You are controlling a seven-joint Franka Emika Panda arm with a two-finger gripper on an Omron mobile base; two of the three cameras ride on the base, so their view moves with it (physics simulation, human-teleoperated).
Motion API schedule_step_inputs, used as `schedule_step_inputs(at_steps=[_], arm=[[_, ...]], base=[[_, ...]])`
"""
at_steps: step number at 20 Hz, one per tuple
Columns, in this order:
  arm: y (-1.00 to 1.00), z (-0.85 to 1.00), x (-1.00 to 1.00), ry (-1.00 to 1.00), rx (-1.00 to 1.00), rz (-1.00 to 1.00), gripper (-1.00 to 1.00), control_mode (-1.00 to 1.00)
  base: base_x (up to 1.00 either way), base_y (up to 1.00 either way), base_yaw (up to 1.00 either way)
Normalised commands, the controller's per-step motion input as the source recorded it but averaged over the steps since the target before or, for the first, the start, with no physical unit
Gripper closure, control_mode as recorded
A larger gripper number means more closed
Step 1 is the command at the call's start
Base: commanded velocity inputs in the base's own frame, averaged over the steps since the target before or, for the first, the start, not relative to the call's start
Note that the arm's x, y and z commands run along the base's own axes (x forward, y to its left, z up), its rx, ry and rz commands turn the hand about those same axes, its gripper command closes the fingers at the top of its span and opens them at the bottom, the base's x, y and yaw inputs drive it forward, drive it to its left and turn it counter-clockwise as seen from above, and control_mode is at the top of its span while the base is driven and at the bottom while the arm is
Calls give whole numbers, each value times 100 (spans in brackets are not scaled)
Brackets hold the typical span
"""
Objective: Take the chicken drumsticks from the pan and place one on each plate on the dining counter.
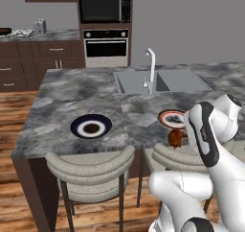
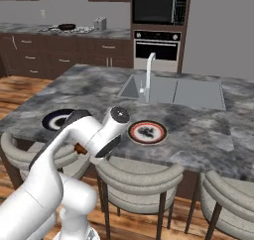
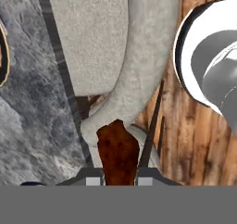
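My gripper (image 3: 119, 174) is shut on a chicken drumstick (image 3: 118, 151), a lumpy orange-brown piece that sticks out between the fingertips. That drumstick (image 1: 175, 138) hangs at the front edge of the dining counter (image 1: 72, 89), just short of the reddish-brown-rimmed plate (image 1: 171, 118) and above a stool back. In the right base view the drumstick (image 2: 79, 148) peeks out beside my forearm. The navy-rimmed plate (image 1: 91, 126) lies bare to the left on the counter. Far back on the hob sits the pan (image 2: 66, 27).
Grey cushioned stools (image 1: 88, 166) (image 1: 177, 156) stand tight against the counter's front edge. A sink with a tall white tap (image 1: 151, 68) takes the counter's far middle. Wall oven and microwave (image 1: 105, 22) stand behind, wooden floor below.
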Motion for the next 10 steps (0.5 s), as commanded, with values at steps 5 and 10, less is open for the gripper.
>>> schedule_step_inputs(at_steps=[5, 10], arm=[[-74, 0, 75, 2, 8, 0, 100, -100], [-72, 0, 97, 5, 5, 0, 100, -100]], base=[[0, 0, 0], [0, 0, 0]])
